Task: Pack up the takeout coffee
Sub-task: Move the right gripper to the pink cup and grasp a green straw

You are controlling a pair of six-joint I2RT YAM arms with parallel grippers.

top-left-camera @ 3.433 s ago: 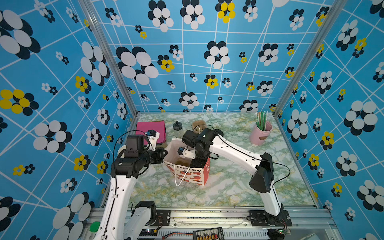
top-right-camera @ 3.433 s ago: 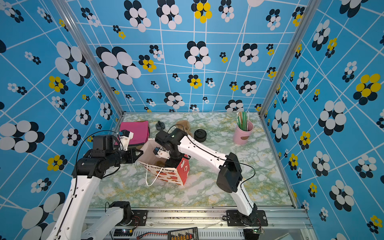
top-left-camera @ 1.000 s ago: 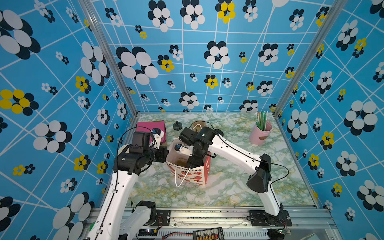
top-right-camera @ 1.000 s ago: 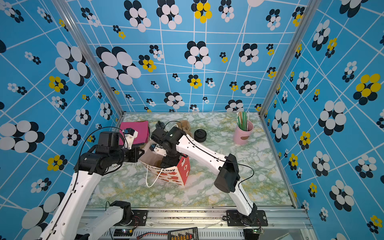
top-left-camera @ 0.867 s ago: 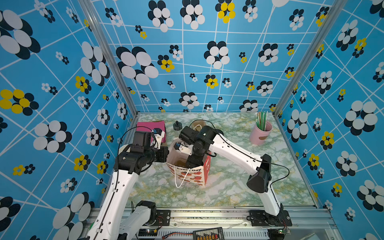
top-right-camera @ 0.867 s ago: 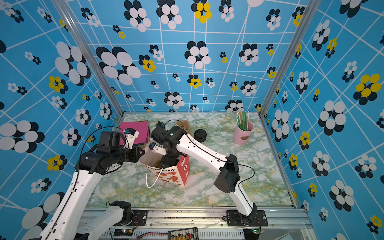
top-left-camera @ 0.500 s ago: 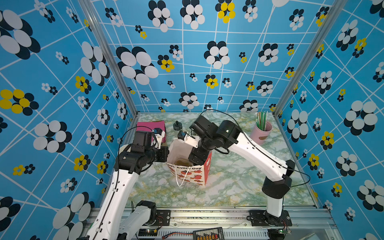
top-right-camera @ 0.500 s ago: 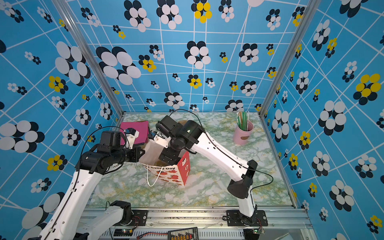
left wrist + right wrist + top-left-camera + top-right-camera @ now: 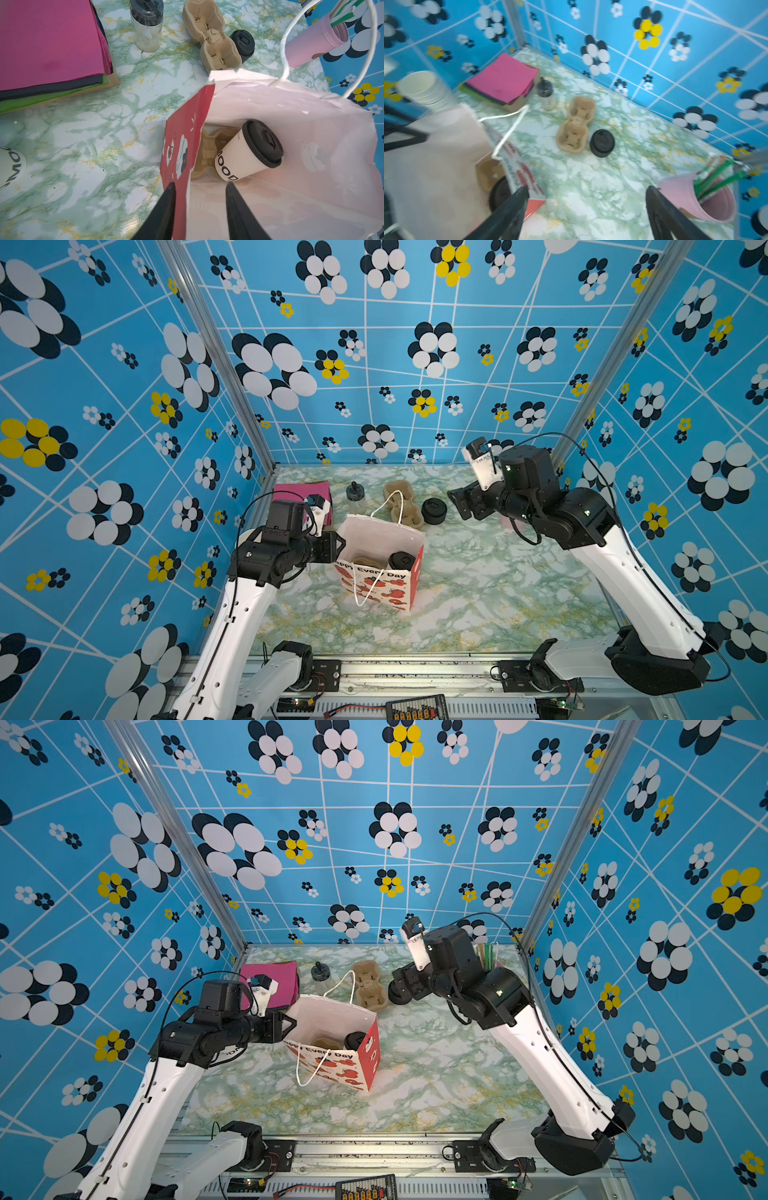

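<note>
Now that the right claw (image 9: 586,216) has pulled up and away from the bag, its jaws stand wide apart with nothing between them, hanging over the far part of the marbled green desk (image 9: 478,593), clear of the bag. Half a second ago it was still over the bag's mouth. The left claw (image 9: 200,185), which had been pinched shut on the rim, has parted. One finger sits outside the red side panel and the other inside, with the paper edge loose between them rather than clamped.

The takeout coffee (image 9: 245,153), a white paper cup with dark lettering low on its side and a round black plastic sip lid, lies inside the white-and-red printed paper gift bag (image 9: 384,585). It leans over rather than standing upright, its base against a brown moulded-pulp cup carrier (image 9: 204,153) on the bag's floor; whether it is seated in a cavity I cannot tell. I judge the packing not yet done, even with both arms letting go.

The bag is thin, creased matt paper with white cord handles, and it stands open by itself. The lid is smooth moulded plastic, and the carrier looks rough and fibrous.
</note>
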